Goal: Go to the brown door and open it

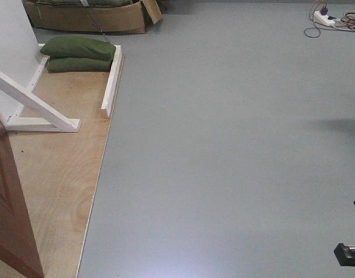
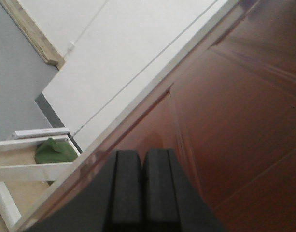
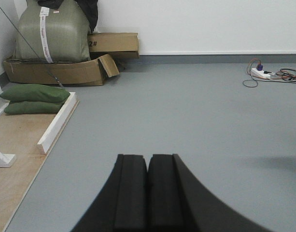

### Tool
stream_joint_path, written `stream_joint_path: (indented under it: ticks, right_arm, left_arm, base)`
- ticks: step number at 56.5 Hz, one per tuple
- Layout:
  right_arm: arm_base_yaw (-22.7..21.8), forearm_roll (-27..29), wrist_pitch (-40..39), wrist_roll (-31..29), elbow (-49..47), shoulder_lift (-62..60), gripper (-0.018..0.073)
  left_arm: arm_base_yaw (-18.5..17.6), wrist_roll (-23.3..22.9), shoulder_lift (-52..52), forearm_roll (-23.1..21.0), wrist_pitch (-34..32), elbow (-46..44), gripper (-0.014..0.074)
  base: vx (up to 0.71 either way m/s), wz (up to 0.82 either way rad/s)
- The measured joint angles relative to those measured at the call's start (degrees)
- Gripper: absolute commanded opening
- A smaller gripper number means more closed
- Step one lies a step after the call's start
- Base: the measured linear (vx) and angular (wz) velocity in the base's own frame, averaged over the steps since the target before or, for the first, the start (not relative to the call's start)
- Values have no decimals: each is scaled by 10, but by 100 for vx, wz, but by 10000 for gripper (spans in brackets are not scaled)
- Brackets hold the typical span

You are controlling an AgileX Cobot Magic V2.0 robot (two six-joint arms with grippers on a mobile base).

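Observation:
The brown door (image 2: 234, 111) fills the right of the left wrist view, glossy reddish-brown with recessed panels. Its edge runs diagonally beside a white frame (image 2: 138, 63). My left gripper (image 2: 142, 153) is shut and empty, with its tips close in front of the door's face. I cannot tell if they touch it. No handle or lock plate shows. In the front view a strip of the door (image 1: 9, 214) stands at the lower left. My right gripper (image 3: 148, 157) is shut and empty over the grey floor.
White wooden braces (image 1: 35, 101) and green sandbags (image 1: 79, 53) sit on a plywood base (image 1: 61, 174) at left. A cardboard box (image 1: 87, 20) stands at the back. A power strip with cables (image 1: 328, 17) lies far right. A black arm part (image 1: 348, 253) shows at lower right.

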Motion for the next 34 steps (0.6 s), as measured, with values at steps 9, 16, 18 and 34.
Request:
stream_joint_path:
  ticks: [9,16,18,34]
  right_arm:
    - [0,0,0,0,0,0,0]
    - [0,0,0,0,0,0,0]
    - [0,0,0,0,0,0,0]
    - [0,0,0,0,0,0,0]
  left_arm:
    - [-53,-4,8,0,10,-1,-6]
    - [-81,-13,10,5,-18,-1,-6]
    - [-88,-15,11,5,-24,-1,-6]
    - [-156,-15,11,4,-19,-1,-6]
  base:
    - [0,0]
    - [0,0]
    - [0,0]
    - [0,0]
